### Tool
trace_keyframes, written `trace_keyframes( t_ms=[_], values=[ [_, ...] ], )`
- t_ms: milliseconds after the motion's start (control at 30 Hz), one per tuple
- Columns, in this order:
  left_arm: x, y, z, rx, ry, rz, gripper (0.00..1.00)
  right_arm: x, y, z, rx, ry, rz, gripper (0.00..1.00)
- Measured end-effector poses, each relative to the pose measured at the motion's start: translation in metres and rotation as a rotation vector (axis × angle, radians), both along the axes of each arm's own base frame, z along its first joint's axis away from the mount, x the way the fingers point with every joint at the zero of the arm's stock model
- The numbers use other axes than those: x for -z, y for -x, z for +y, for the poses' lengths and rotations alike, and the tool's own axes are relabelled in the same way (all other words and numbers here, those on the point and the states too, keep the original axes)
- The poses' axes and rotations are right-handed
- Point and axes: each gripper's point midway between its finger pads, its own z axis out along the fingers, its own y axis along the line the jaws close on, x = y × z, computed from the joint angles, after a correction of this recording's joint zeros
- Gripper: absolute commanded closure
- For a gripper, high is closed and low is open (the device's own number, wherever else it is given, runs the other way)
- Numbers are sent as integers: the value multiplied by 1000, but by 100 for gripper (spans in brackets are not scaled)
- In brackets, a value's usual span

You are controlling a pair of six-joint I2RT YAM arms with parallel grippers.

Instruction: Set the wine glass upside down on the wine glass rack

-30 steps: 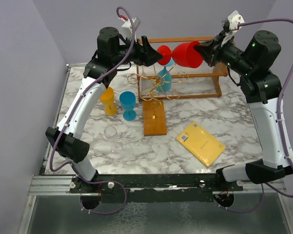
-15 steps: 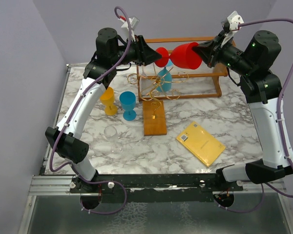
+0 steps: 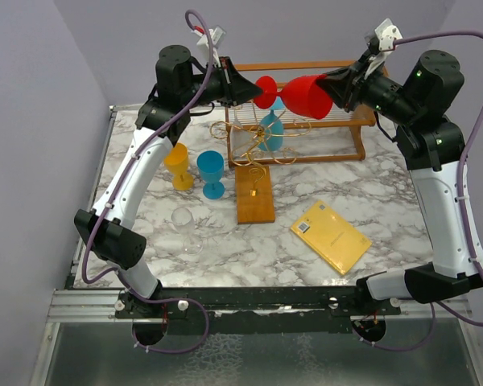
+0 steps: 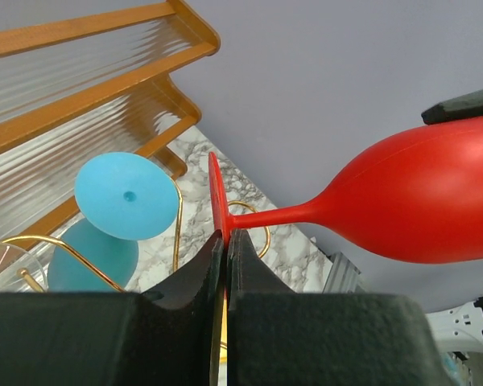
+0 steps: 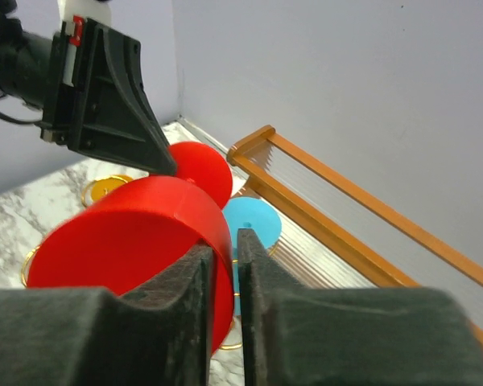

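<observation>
Slatted wooden shelf (image 3: 338, 154) at rear, partly masked by both arms, wine glass rack (image 3: 254, 197) in front, its gold scrolls hard to trace, red wine glass (image 3: 310, 95) held sideways above it, right gripper (image 3: 336, 84) pinching the bowl rim, left gripper (image 3: 253, 87) pinching the foot edge

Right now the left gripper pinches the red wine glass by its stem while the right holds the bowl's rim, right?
Not the stem: the left wrist view shows the left gripper pinching the red wine glass by its foot's edge. The right gripper holds the rim.
</observation>
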Motion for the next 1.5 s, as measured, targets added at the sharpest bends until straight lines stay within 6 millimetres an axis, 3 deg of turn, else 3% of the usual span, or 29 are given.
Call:
trace_keyframes(
  t_ms=[200,467,700,1100,1267,1500],
  values=[
    [-9,-5,10,-31,-15,-47,100,5,-1,1,-9,19,-5,39],
    [-27,-24,45,-154,-48,-126,100,8,-3,-3,9,51,-23,10],
    [-55,-36,75,-320,-119,-263,100,7,-3,-15,70,95,-50,6],
    [-117,-37,104,-532,-176,-484,100,-1,27,-26,81,124,-75,3],
    [-123,-35,76,-575,-256,-577,100,-5,45,-31,83,115,-73,2],
    [-92,-37,4,-557,-455,-691,100,-23,66,-56,168,76,-107,2]
  ],
)
